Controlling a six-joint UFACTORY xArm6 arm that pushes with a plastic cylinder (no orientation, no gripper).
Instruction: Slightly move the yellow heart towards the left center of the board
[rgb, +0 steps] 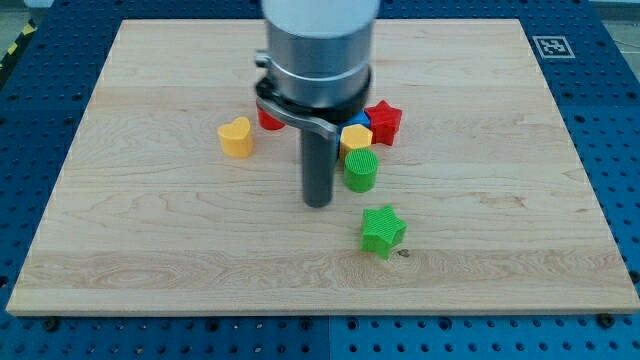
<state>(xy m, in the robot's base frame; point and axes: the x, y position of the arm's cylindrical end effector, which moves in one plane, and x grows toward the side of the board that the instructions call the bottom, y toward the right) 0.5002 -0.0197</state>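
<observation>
Yellow heart lies apart, up-left of my tip, a bare rod touching nothing.

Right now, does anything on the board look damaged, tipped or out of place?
Nothing stands out. The yellow heart sits alone, left of my tip. The green cylinder and green star sit flat. The red star is intact.

light: bright, even, from overhead | shadows: short, soft, under the blocks and the rod | glare: mild sheen on desk | focus: sharp; arm housing slightly soft
</observation>
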